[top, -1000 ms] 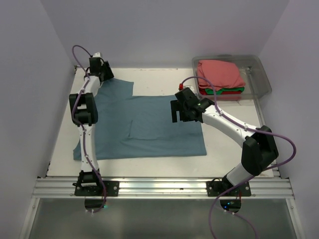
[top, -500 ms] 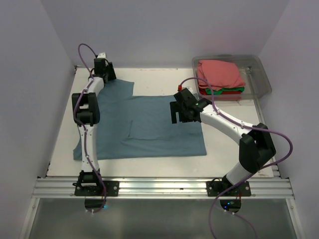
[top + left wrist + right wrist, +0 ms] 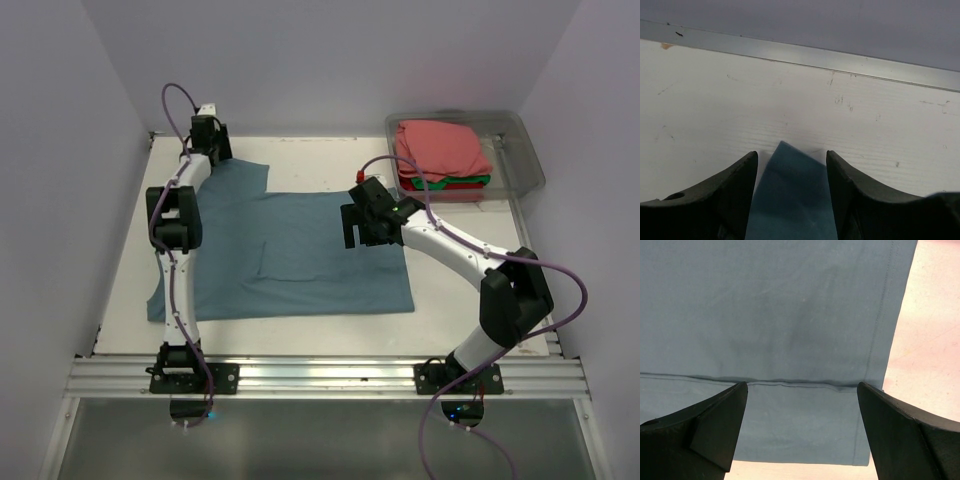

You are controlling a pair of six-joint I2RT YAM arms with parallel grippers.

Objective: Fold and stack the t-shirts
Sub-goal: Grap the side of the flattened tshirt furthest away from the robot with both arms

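White table (image 3: 300,330), worn and scuffed. Slate-blue t-shirt (image 3: 300,260), near side folded in, lying over most of it, one sleeve reaching far-left. Clear bin (image 3: 525,165) sits off the shirt's far-right corner, not touching it. Folded tees are stacked inside, salmon-pink tee (image 3: 440,145) on top, green tee (image 3: 480,181) and red tee (image 3: 462,193) showing as edges beneath. Left gripper (image 3: 792,156) low at the shirt's far-left sleeve corner, jaws partly apart, the cloth tip lying between them unpinched. Right gripper (image 3: 802,387) above the shirt's far-right hem, jaws wide, holding nothing.

Plain slate-blue tee (image 3: 310,260); pink tee (image 3: 440,148); wht table (image 3: 320,160).
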